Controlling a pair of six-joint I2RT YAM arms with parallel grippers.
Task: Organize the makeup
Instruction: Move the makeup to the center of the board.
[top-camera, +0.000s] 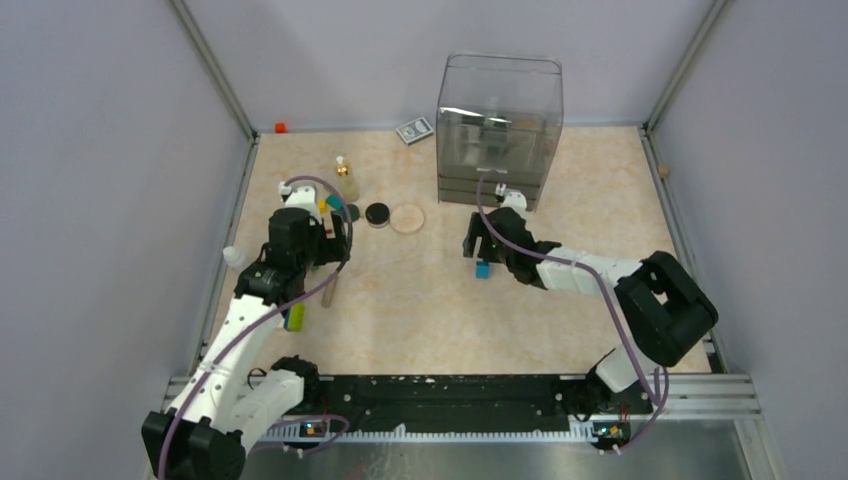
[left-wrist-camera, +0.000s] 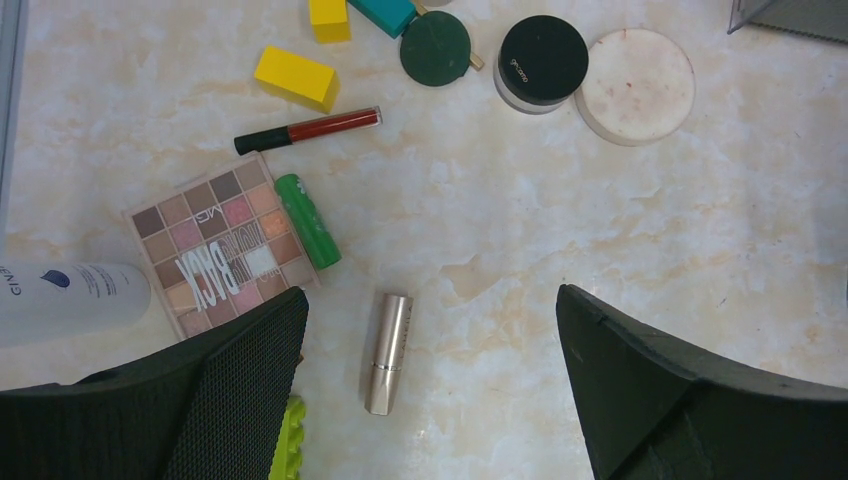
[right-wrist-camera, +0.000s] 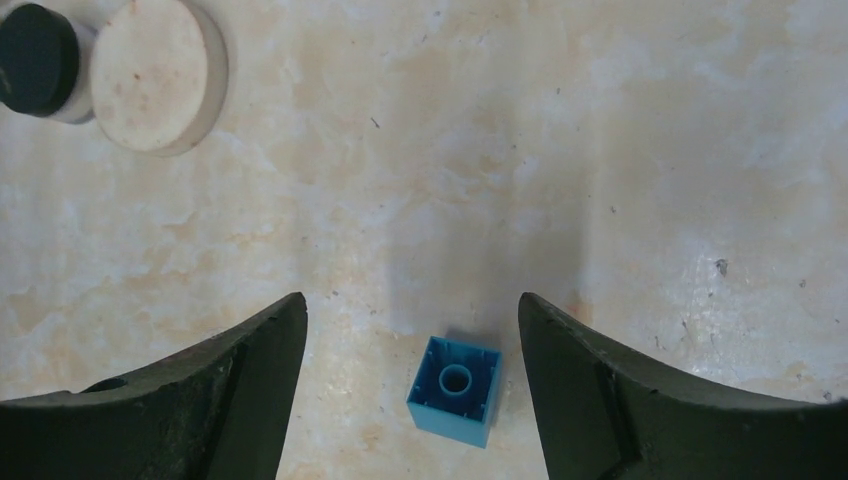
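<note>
Logging the left wrist view first. Our left gripper hangs with its jaws spread wide, holding nothing. The tan tube lies flat on the table in the gap, closer to the left finger, touching neither finger as far as we can see. Just beside that finger sit the corner of the checkered palette and a green toy block. The white bottle lies at the far left edge. A red lip gloss, the black compact and the beige disc lie further off, with compact and disc touching or nearly so.

Risk, left side: we judge the tube the likely target. It is round and slim, so an off-centre close could roll it away. A left finger coming straight down could also catch the palette corner or the toy block.

Right wrist view. Our right gripper is likewise parted and empty. Below the gap sits the blue cube, nearer the right finger. Risk: the cube is not makeup, so closing here would pick up the wrong thing.

Top view. The clear organizer stands at the back right, well apart from the cosmetics clustered at the left. The gold-capped bottle stands upright among them. Carried across that span, a loosely pinched tube may slip. We cannot tell what is inside the organizer.
</note>
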